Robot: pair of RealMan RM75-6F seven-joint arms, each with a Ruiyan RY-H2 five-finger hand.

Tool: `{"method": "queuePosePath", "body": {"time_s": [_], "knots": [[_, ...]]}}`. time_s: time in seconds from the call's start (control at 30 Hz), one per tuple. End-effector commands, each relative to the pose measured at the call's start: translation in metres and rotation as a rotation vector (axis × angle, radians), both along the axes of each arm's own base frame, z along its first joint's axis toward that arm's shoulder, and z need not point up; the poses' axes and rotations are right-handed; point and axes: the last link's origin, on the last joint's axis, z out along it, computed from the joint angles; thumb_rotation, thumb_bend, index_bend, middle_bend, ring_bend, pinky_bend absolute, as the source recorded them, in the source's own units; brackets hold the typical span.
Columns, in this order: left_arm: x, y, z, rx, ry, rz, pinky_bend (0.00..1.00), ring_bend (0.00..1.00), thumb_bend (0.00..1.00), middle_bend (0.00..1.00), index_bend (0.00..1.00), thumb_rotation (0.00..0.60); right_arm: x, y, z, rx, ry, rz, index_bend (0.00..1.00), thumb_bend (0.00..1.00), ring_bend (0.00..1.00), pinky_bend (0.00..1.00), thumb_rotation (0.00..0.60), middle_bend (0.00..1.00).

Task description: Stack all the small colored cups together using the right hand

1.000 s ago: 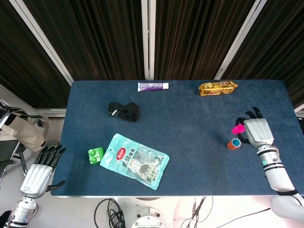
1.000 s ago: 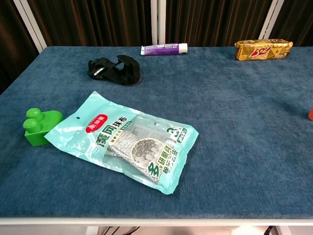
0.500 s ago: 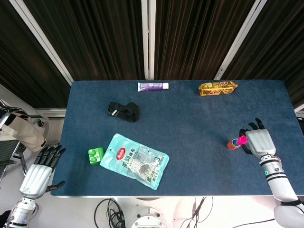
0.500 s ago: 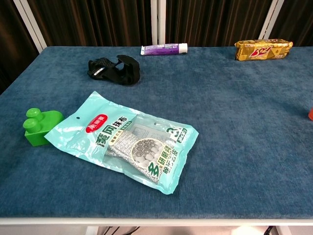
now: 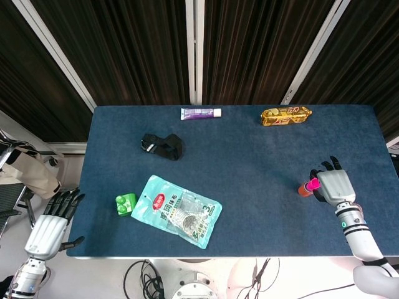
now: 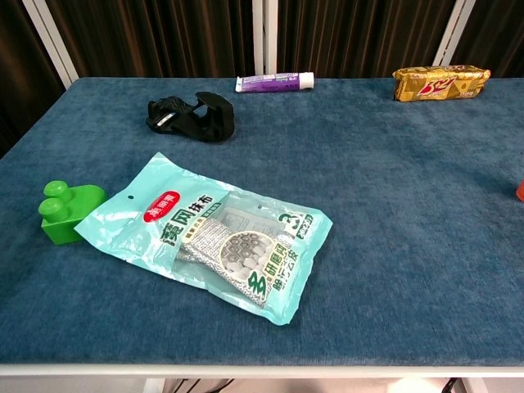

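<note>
In the head view my right hand (image 5: 331,185) is near the table's right edge and grips a small pink cup (image 5: 314,184). The pink cup lies tilted right against the top of a small orange cup (image 5: 303,189), which stands on the blue table (image 5: 249,162). Whether the pink cup sits inside the orange one I cannot tell. In the chest view only a sliver of the orange cup (image 6: 521,190) shows at the right edge, and neither hand appears. My left hand (image 5: 51,223) hangs off the table's front left corner, fingers apart, holding nothing.
A mint pack of cleaning cloths and a green block (image 5: 125,203) lie front left. A black strap (image 5: 162,146) lies mid-left. A purple tube (image 5: 201,113) and a gold snack pack (image 5: 286,116) lie along the far edge.
My right hand carried the pink cup down toward me from above the orange cup, then shifted it slightly left against the orange cup. The left hand stayed put.
</note>
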Motion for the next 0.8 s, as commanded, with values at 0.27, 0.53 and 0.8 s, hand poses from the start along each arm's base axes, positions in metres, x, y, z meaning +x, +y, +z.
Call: {"method": "queuePosePath", "body": {"time_s": [0.27, 0.53, 0.8], "knots": [[-0.002, 0.0, -0.001, -0.001, -0.003, 0.006, 0.0, 0.0, 0.06, 0.0, 0.04, 0.6, 0.0, 0.003, 0.016, 0.057, -0.008, -0.013, 0.16, 0.06, 0.02, 0.0, 0.6, 0.24], [-0.002, 0.002, 0.001, 0.009, 0.001, 0.006, 0.0, 0.0, 0.06, 0.0, 0.04, 0.6, -0.002, 0.042, 0.063, -0.146, -0.093, 0.054, 0.06, 0.05, 0.0, 0.0, 0.6, 0.14], [-0.005, 0.019, 0.011, 0.072, 0.012, 0.007, 0.0, 0.0, 0.06, 0.0, 0.04, 0.6, -0.048, 0.115, 0.063, -0.277, -0.156, 0.047, 0.0, 0.04, 0.0, 0.0, 0.6, 0.0]]}}
